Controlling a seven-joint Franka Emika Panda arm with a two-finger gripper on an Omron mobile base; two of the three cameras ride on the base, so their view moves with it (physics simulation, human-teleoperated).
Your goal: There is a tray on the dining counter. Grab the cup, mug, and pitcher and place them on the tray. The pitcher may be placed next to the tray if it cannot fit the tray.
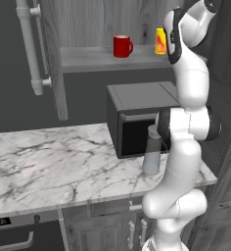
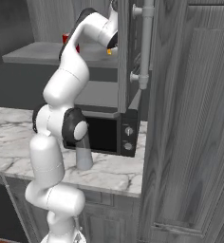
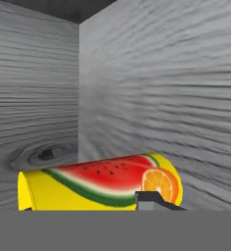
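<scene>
The small yellow tumbler with a watermelon-and-orange print (image 3: 100, 188) lies low across the hand view, one dark tool (image 3: 151, 202) tip against it; the grip cannot be judged. It stands upper right on a grey wood-grain shelf (image 1: 88, 60), the glossy red mug (image 1: 122, 46) beside it. Below, a translucent grey pitcher (image 1: 151, 156) fronts a dark microwave (image 1: 137, 117) on the veined marble tabletop (image 1: 49, 166).

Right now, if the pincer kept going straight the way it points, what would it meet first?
Most likely the cup, lying straight ahead of the pincer in the hand view; behind it stands the grey wood wall. Depth is unclear.
</scene>
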